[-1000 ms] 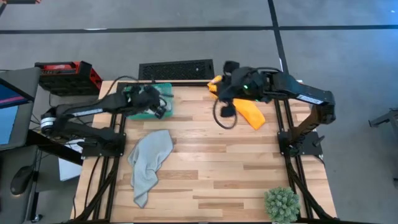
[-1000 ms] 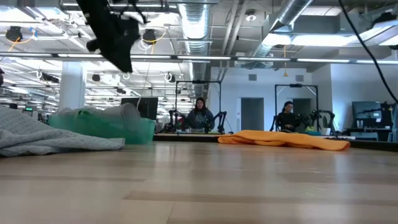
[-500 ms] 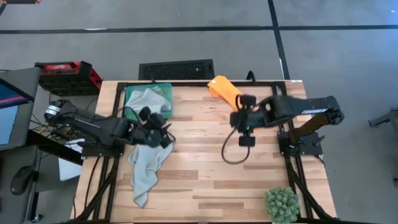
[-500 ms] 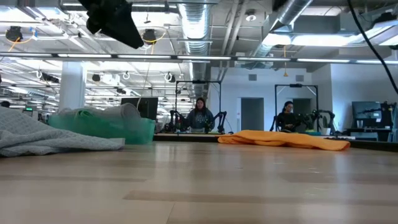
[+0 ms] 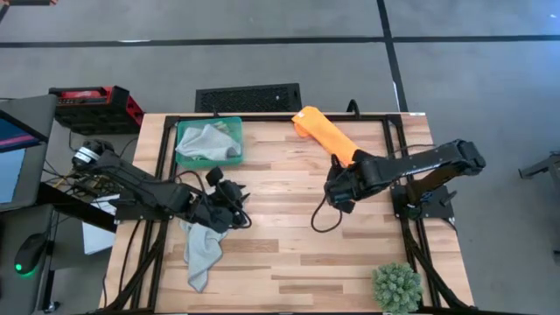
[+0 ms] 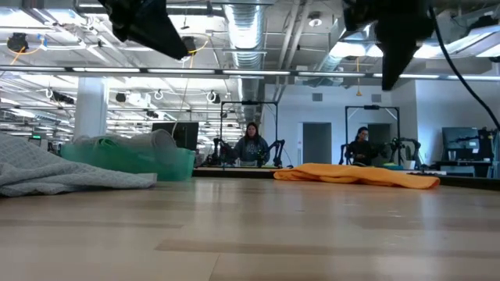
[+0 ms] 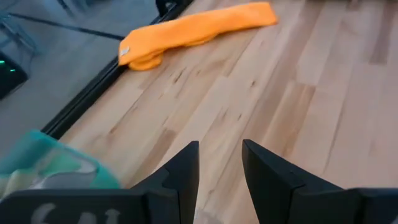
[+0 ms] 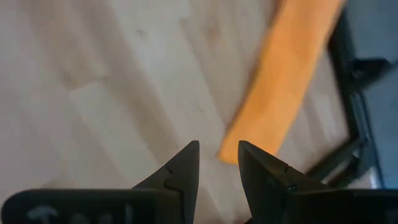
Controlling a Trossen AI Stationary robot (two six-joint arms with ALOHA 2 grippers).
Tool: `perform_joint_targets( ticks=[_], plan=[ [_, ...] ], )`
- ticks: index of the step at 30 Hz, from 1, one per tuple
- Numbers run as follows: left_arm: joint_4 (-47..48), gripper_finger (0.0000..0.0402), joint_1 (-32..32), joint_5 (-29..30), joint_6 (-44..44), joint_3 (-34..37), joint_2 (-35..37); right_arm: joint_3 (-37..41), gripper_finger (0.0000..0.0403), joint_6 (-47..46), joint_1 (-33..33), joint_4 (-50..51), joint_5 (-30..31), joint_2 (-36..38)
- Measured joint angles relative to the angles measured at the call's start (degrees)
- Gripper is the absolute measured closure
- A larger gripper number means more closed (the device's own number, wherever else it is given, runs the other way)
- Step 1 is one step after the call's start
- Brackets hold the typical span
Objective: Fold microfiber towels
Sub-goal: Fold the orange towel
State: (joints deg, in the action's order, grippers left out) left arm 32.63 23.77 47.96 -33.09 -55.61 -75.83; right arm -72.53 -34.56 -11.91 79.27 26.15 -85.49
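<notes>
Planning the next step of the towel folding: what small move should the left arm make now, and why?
Probably lower the left gripper onto the grey towel lying crumpled beneath it and pinch an edge. Its jaws stand apart and empty, and the towel is unfolded on the table.

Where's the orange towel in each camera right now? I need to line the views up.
High view: orange towel at the table's far edge, right of centre.
Low view: a flat strip right of centre, at the table's far side.
Left wrist view: near the table edge, well beyond the pincer.
Right wrist view: just beyond the fingertips.
Shared landmark: the black frame rail along that edge.
</notes>
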Motion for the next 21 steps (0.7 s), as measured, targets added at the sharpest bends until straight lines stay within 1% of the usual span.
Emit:
perform_joint_targets(
  ticks=[5, 10, 14, 21],
  plan=[
    [-1.5, 0.0287, 0.2, 2.5, 2.0, 0.0, -0.2, 7.3, 0.0269, -7.4, 2.9, -3.9, 0.9, 0.0],
    [-1.6, 0.0287, 0.0, 5.1, 3.0, 0.0, -0.3, 13.8, 0.0269, -13.6, 7.6, -10.3, -0.3, 0.0],
    [-2.7, 0.0287, 0.0, 5.4, 3.5, 0.0, -0.3, 17.5, 0.0269, -15.4, 10.5, -15.2, -1.8, 0.0],
    [-2.8, 0.0287, -0.2, 5.4, 3.5, 0.0, -0.3, 23.3, 0.0269, -15.0, 14.0, -23.5, -1.9, 0.0]
  ],
)
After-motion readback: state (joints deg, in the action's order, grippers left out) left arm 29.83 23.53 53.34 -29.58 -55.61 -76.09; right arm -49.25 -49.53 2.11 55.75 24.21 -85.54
